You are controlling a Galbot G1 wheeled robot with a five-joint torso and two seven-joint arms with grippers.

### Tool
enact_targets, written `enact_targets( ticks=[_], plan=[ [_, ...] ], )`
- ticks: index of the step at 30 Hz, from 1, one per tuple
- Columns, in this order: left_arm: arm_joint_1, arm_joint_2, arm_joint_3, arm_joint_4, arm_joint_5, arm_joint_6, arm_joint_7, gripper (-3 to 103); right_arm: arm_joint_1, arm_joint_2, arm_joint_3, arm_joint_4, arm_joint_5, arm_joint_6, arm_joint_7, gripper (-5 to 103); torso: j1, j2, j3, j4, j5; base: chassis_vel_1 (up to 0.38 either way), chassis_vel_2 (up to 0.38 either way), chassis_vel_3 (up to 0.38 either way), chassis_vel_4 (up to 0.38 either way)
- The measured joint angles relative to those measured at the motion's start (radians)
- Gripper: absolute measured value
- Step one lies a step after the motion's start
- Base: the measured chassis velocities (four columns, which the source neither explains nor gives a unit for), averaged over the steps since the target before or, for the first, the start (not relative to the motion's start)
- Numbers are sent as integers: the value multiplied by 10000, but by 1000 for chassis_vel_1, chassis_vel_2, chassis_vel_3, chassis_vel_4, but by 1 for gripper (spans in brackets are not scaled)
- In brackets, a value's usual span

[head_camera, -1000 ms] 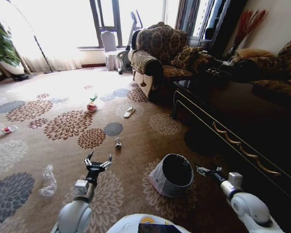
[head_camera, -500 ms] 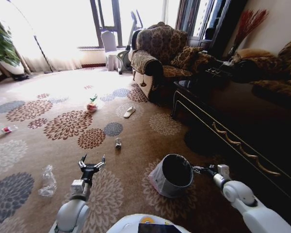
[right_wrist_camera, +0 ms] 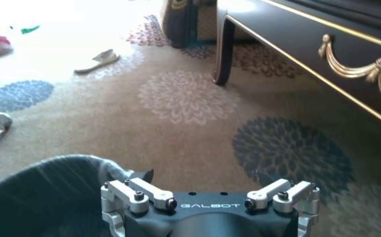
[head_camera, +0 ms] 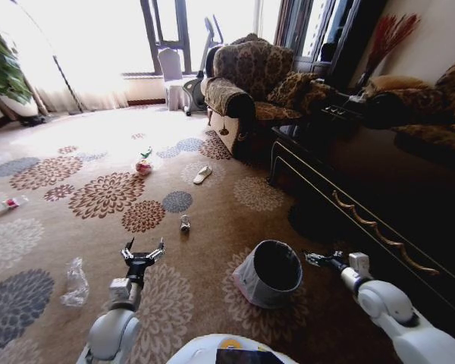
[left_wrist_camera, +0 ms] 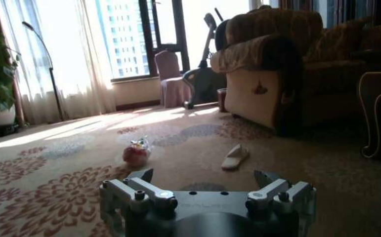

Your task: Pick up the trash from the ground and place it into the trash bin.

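Note:
The trash bin (head_camera: 269, 271), a small black bucket with a pale liner, stands tilted on the carpet in front of me. A crumpled clear plastic bottle (head_camera: 76, 282) lies at the left, and a small can (head_camera: 185, 223) lies farther ahead. A red-white packet (head_camera: 143, 167) and a green wrapper (head_camera: 146, 152) are further off. My left gripper (head_camera: 142, 252) hovers open and empty between the bottle and the bin. My right gripper (head_camera: 318, 259) is open and empty just right of the bin's rim (right_wrist_camera: 45, 170). The left wrist view shows the left gripper (left_wrist_camera: 205, 176) facing the packet (left_wrist_camera: 136, 154).
A pale slipper (head_camera: 202, 174) lies on the carpet beyond the can. A dark cabinet with gold trim (head_camera: 364, 220) runs along the right. A patterned armchair (head_camera: 250, 83) stands behind. Another piece of litter (head_camera: 4, 205) lies at the far left.
My left gripper has shifted a little to the left. The right arm swung in toward the bin and then back out slightly. The litter and the bin have not moved.

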Motion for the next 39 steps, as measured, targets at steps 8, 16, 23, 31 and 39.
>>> enact_targets(
  ticks=[8, 16, 23, 31, 39],
  plan=[
    [-27, 98, 20, 259, -105, -122, 16, 100, -46, -250, -840, 453, 63, -208, 332, 100, 0, 0, -1, 0, -2, 0, 0, 0, 0],
    [-143, 234, 28, 472, -202, -160, 37, 100, 378, -390, -1658, -186, -158, -167, 330, 100, 0, 0, -1, 0, -3, 0, 0, 0, 0],
    [-274, 315, 61, 565, -257, -160, 52, 100, 627, -418, -2086, -754, 27, -203, 456, 100, 0, 0, -1, -1, -4, 0, 0, 0, 0],
    [-404, 325, 178, 613, -260, -56, 68, 100, 1280, -418, -2912, -1373, 394, -360, 674, 100, -1, 0, -1, 2, -3, 0, 0, 0, 0],
    [-386, 243, 197, 631, -258, -47, 98, 100, 1523, -775, -3046, -1325, 1573, -844, 771, 100, 0, 0, -1, -1, -3, 0, 0, 0, 0]
  ],
)
